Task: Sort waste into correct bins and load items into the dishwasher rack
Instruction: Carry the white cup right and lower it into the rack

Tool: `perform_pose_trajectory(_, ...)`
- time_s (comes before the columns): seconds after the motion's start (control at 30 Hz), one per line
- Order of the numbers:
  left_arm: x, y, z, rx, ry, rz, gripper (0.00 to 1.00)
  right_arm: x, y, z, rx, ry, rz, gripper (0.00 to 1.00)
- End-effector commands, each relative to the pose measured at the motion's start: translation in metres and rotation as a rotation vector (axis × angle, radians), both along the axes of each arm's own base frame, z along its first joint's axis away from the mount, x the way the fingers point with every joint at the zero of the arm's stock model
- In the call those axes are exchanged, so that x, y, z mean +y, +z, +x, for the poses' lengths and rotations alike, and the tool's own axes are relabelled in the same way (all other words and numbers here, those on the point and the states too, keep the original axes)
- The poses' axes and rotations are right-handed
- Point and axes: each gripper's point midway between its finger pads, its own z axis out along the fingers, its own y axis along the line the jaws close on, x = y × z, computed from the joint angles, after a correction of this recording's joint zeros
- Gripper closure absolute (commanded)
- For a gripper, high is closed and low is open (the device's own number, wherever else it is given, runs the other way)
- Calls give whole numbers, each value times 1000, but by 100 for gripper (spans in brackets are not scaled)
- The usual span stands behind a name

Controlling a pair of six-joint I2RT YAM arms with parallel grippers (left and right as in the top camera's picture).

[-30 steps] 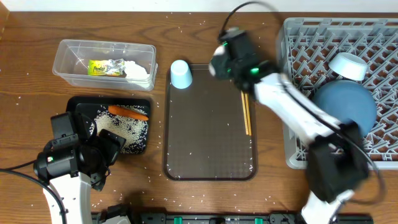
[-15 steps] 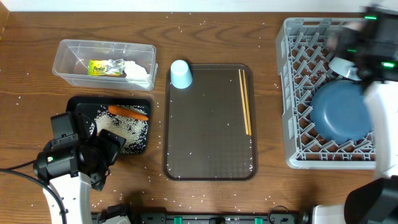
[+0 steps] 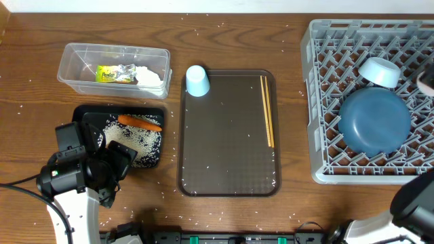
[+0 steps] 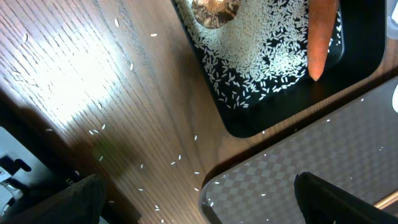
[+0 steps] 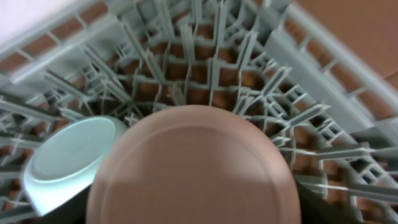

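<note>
The dishwasher rack (image 3: 325, 102) at the right holds the blue plate (image 3: 374, 120) and the white bowl (image 3: 378, 71). In the right wrist view a pale, pinkish-white cup (image 5: 193, 168) fills the lower frame just above the rack (image 5: 205, 68), beside the bowl (image 5: 65, 155). It hides my right gripper's fingers. The light blue cup (image 3: 196, 81) and chopsticks (image 3: 267, 118) are on the brown serving tray (image 3: 227, 156). Rice (image 4: 261, 43), a brown lump (image 4: 214, 9) and the carrot (image 4: 322, 37) lie in the black tray (image 3: 85, 112). My left gripper (image 4: 202, 205) hangs open beside it.
The clear tub (image 3: 74, 57) at the back left holds the yellow-green wrapper (image 3: 112, 73) and the white napkin (image 3: 152, 76). Loose rice grains are scattered over the wooden table (image 3: 224, 34). A sliver of my right arm (image 3: 427, 83) shows at the overhead view's right edge.
My right arm has swung from the serving tray's back edge across to the rack and almost out of the overhead view. The left arm has not moved.
</note>
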Motion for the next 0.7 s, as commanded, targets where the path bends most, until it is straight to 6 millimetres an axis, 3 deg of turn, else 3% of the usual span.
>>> perform_pose_trajectory(0.0,3,1,-2,1,3,14,2,-6,-10,2,14,5,12,21)
perform_pose_trajectory(0.07,3,1,-2,2,3,14,2,-5,-13,3,19,6,18,13)
perform_pose_trajectory(0.23,3,1,-2,2,3,14,2,3,-7,5,4,19,22,12)
perform_pose_trajectory(0.47,3,1,-2,2,3,14,2,29,24,12,-67,73,32,8)
perform_pose_trajectory(0.6,3,1,-2,2,3,14,2,57,49,21,-133,151,37,5)
perform_pose_trajectory(0.67,3,1,-2,2,3,14,2,57,56,20,-124,125,-12,1)
